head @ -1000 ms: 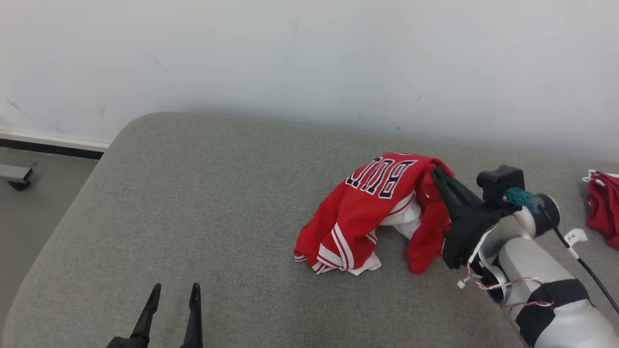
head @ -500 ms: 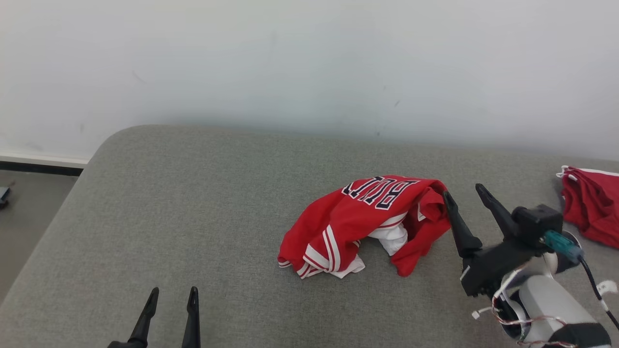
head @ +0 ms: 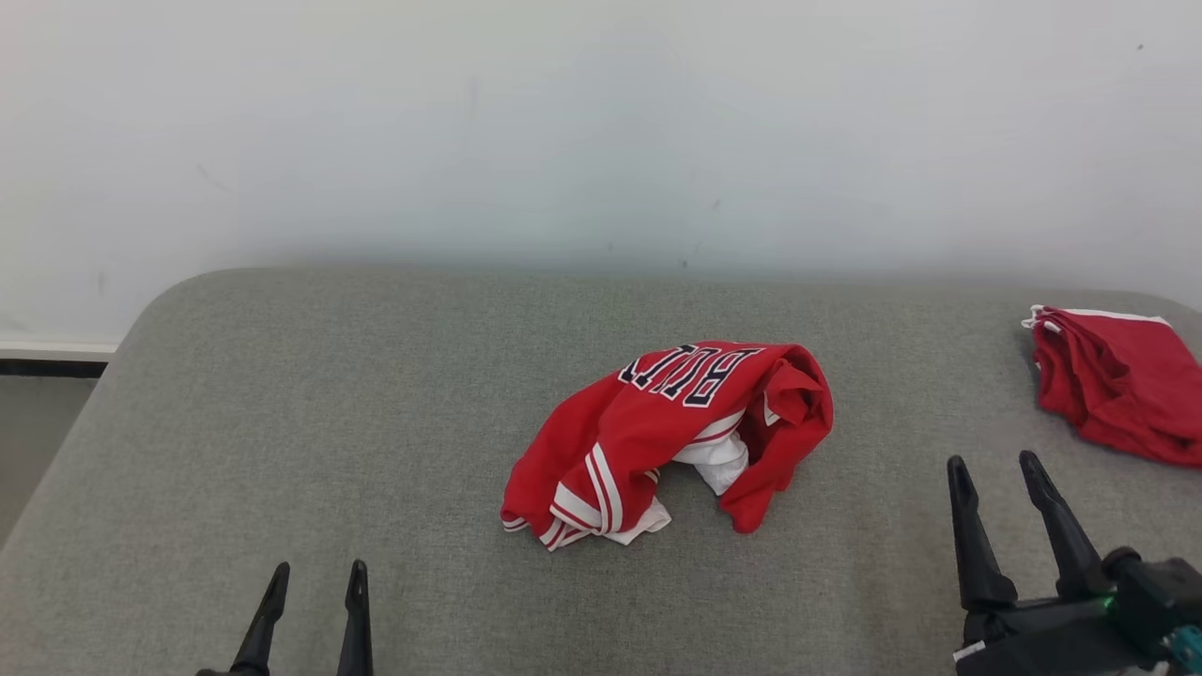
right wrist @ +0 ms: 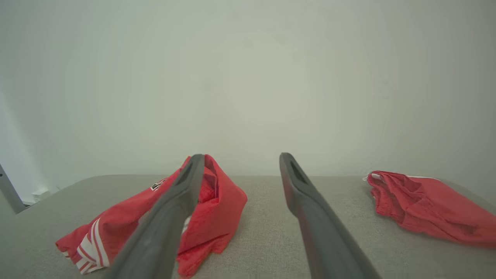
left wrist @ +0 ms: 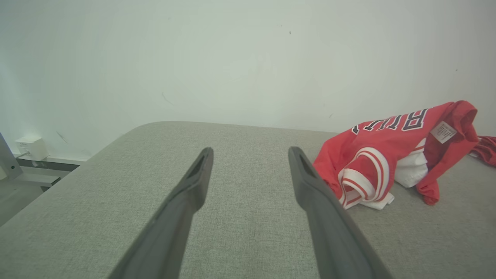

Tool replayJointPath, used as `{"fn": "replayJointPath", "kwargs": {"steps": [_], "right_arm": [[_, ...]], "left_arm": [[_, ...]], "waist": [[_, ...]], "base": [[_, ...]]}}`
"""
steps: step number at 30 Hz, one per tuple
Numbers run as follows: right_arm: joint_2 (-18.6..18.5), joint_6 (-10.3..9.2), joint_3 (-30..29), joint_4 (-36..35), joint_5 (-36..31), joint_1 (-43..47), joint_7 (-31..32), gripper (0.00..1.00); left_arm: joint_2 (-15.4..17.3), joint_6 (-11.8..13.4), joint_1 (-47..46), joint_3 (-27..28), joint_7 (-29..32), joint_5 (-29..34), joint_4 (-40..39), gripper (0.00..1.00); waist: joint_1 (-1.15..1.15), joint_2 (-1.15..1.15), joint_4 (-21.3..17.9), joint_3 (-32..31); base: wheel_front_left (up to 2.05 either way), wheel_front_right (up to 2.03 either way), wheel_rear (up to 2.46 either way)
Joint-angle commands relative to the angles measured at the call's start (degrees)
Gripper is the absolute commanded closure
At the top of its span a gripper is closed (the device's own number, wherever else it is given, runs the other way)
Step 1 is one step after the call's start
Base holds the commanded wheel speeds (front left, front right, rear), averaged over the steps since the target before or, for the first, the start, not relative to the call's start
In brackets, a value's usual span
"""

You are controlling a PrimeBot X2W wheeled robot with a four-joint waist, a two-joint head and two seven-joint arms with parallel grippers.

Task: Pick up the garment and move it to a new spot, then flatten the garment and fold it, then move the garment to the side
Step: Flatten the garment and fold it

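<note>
Crumpled red jersey [head: 657, 437], grey woven cushion [head: 376, 413]

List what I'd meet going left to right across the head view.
left claw → red jersey → second red garment

I'm working in what looks like a bare test room rather than a lived-in home. A grey fabric-padded bench [head: 282, 422] stands before a plain, scuffed white wall [head: 563, 141]. Off the bench's left end I see a skirting strip [head: 47, 349], a small white wall box [left wrist: 27, 146] and a grey metal frame leg [left wrist: 7, 162].
</note>
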Motion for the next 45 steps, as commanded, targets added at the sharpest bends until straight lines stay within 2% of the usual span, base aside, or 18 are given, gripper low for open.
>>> {"fn": "replayJointPath", "kwargs": {"steps": [1,11,19,26,31,39,45], "right_arm": [[1.03,-0.13,-1.48,-1.6,-0.76,2.09,-0.22,0.0],[6.19,-0.13,-5.79,-7.12,-2.93,11.97,-0.23,0.0],[7.16,-0.13,-5.29,-7.15,-3.29,11.66,-0.23,0.0],[7.26,-0.13,-3.82,-6.49,-3.13,10.11,-0.23,0.0],[7.28,-0.13,-2.23,-5.67,-2.82,8.74,-0.23,0.0],[7.71,-0.13,-1.93,-5.36,-2.54,6.39,-0.22,0.0],[8.14,-0.13,-2.01,-5.36,-2.47,4.61,-0.22,0.0]], "left_arm": [[-0.05,0.17,0.35,0.38,-0.16,0.69,-0.35,0.0],[-0.01,0.36,0.87,2.7,-0.16,1.53,-1.01,0.0],[0.0,0.26,0.16,2.15,-0.16,1.9,-0.6,0.0],[-0.01,0.11,-4.12,-4.24,-0.16,1.9,2.02,0.0],[0.49,0.16,-8.71,-10.19,-0.16,0.52,6.02,0.0],[1.53,0.15,-14.73,-15.97,-0.16,-1.4,13.25,0.0],[2.59,0.15,-18.44,-17.73,-0.16,-3.43,18.51,0.0]], "waist": [[0.0,0.0,-0.26,-0.02],[0.0,0.0,-0.74,0.23],[0.0,0.0,-1.93,0.95],[0.0,0.0,-4.11,2.52],[0.0,0.0,-7.1,4.4],[0.0,0.0,-11.51,8.74],[0.0,0.0,-14.06,11.4]], "base": [[0.0,0.0,0.0],[0.0,0.0,0.0],[0.0,0.0,0.0],[0.0,0.0,0.0],[0.0,0.0,0.0],[0.0,0.0,0.0],[0.0,0.0,0.0]]}}
